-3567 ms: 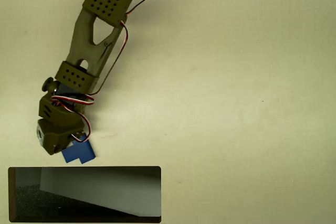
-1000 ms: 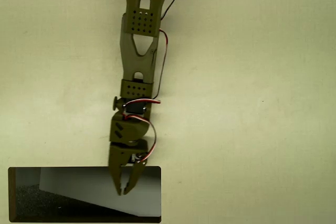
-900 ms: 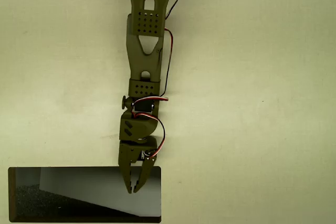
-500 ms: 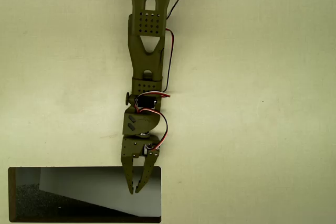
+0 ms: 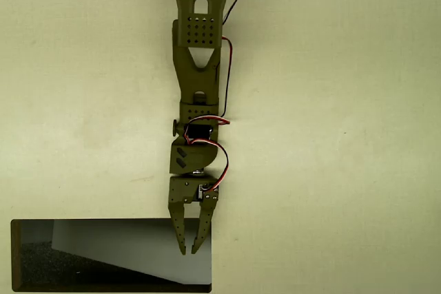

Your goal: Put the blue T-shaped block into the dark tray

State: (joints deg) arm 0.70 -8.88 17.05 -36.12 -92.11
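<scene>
Pale tabletop (image 5: 331, 101), dark tray (image 5: 27, 266) below

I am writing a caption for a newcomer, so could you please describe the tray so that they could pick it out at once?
Start from the pale table and follow the green arm down to its fingers. Under them, in the bottom left corner of the overhead view, lies the tray: a wide dark-rimmed rectangle with a slanted pale panel and speckled dark floor, the darkest shape there.

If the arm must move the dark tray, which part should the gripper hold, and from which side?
Probably the thin rim of the dark tray, on its long edge nearest the arm, coming straight down from above. The rim looks like its one narrow part, and the gripper hangs just past that edge.
</scene>
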